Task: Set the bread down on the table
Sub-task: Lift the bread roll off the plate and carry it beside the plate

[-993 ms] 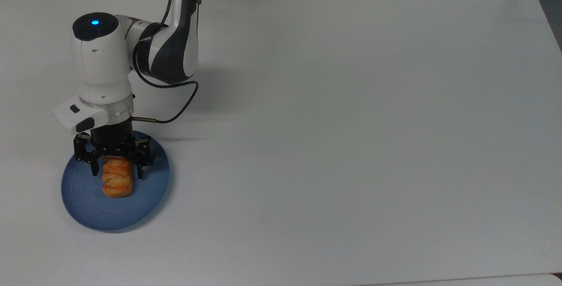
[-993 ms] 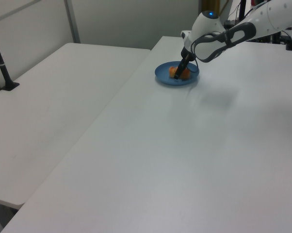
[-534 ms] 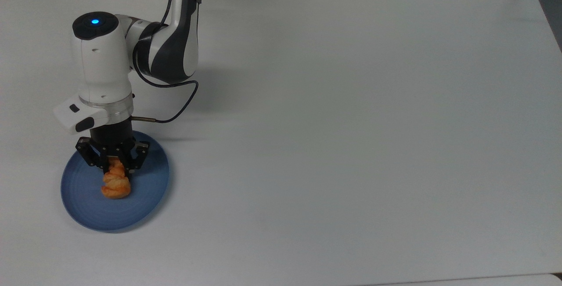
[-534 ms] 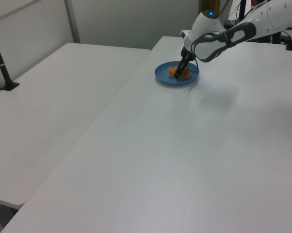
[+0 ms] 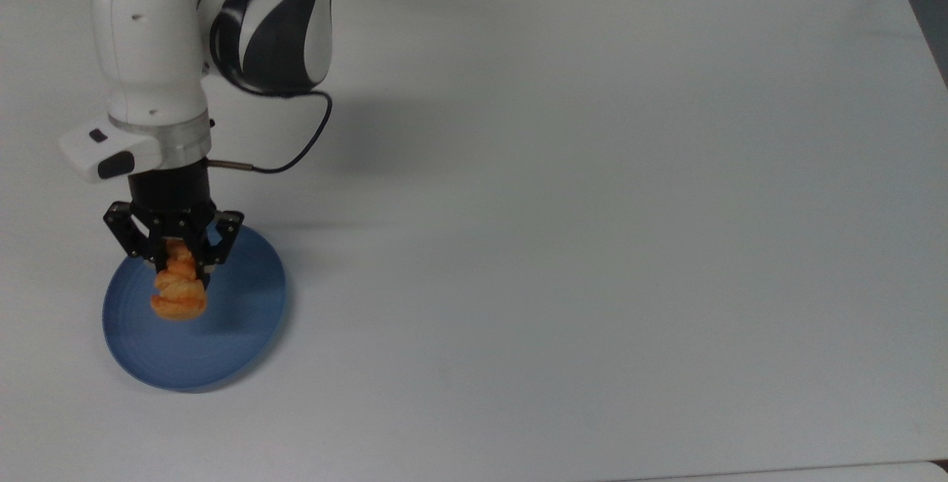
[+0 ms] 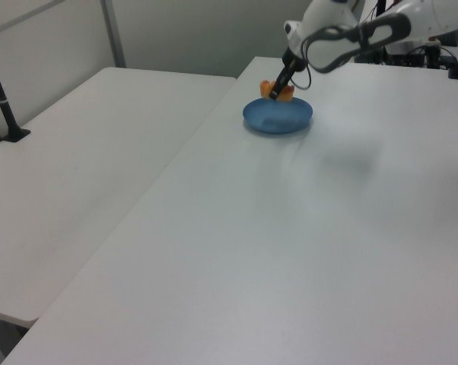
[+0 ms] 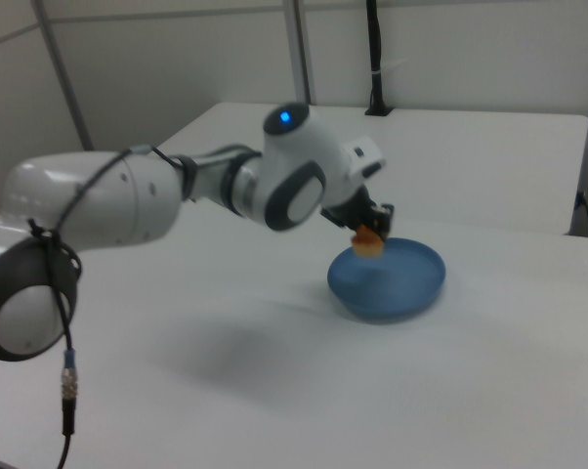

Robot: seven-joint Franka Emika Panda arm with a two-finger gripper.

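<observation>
White desk (image 5: 592, 208) takes up most of scene. Arm (image 7: 128, 210) reaches over blue plate (image 5: 237, 334) near top view's left edge. Jaws (image 5: 176, 269) clamped on bread (image 5: 178, 295) (squished at grip), which hangs clear above plate (image 6: 278, 118), not touching it. Bread (image 7: 368, 241) still over plate, not desk.
</observation>
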